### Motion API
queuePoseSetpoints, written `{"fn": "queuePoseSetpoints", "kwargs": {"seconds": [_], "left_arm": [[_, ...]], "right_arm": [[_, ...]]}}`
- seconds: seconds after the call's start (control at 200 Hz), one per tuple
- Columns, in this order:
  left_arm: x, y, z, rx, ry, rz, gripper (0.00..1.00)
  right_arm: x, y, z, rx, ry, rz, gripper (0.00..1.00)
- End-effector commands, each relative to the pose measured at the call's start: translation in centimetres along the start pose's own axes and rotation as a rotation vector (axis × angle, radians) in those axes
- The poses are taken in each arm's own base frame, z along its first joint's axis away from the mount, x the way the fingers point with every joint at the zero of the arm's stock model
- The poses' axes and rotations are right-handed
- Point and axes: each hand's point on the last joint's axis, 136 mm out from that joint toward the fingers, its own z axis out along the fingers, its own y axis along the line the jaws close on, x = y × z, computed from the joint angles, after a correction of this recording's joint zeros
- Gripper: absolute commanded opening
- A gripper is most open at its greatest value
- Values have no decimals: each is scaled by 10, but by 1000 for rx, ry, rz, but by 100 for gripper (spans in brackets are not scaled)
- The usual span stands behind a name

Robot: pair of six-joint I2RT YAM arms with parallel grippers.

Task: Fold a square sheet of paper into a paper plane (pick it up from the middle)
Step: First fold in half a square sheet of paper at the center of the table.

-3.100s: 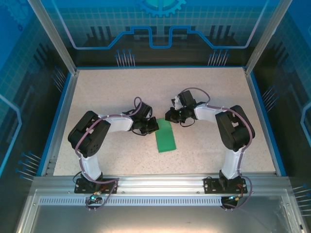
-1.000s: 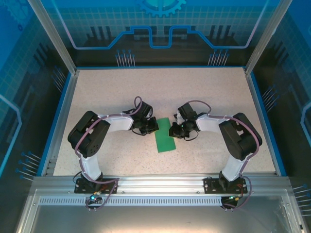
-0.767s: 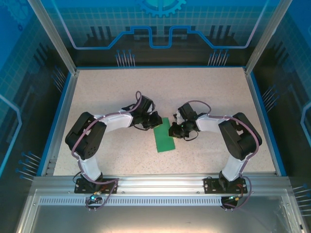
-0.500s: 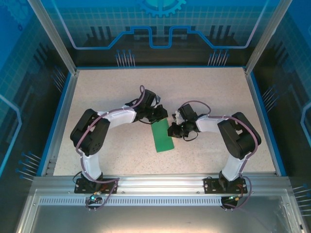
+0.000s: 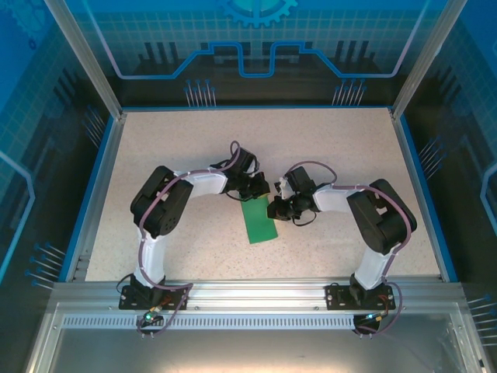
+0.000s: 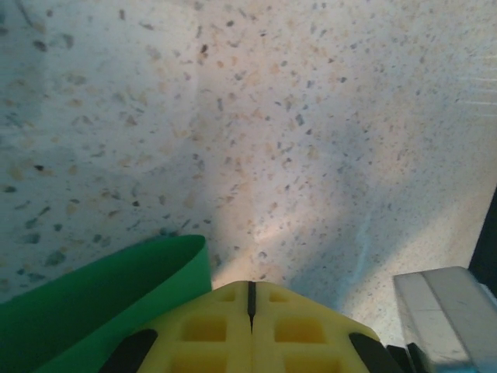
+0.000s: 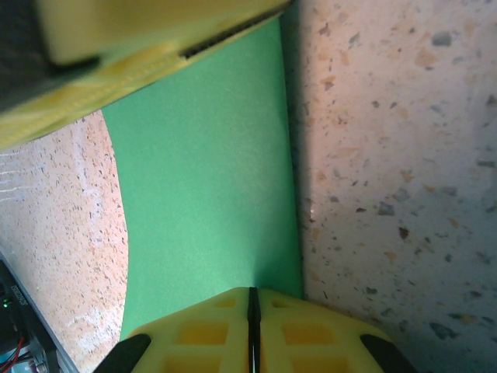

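Left gripper (image 5: 262,189) moves over to the folded green paper (image 5: 261,224) far end, fingers together like the right gripper (image 5: 273,210), so sideways drag could skew the crease.

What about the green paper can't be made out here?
- Top view: the far end of the paper lies under the left gripper and right gripper.
- Left wrist: the paper is cut off by the bottom edge and the yellow fingers.
- Right wrist: whether the shut fingers pinch or only press it; they cover the contact.
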Motion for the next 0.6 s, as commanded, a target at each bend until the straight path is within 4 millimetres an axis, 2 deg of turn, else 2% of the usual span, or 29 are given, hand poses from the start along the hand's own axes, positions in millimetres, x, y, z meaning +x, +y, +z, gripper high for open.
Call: {"fn": "queuePoseSetpoints", "kwargs": {"seconds": [0.0,0.255,0.355,0.365,0.395,0.595], "left_arm": [[3,13,5,-55,8,18,6],[6,26,9,-86,11,39,5],[6,29,11,-93,11,43,5],[6,29,11,-94,12,43,5],[5,29,11,-94,12,45,5],[7,32,12,-98,12,59,5]], "right_arm": [[11,-11,4,11,39,28,10],[-15,14,-12,-63,-27,19,11],[-16,11,-9,-55,-18,32,11],[-24,17,-12,-64,-34,20,11],[-27,19,-11,-64,-38,17,12],[-37,11,-2,-37,-38,43,12]]}}
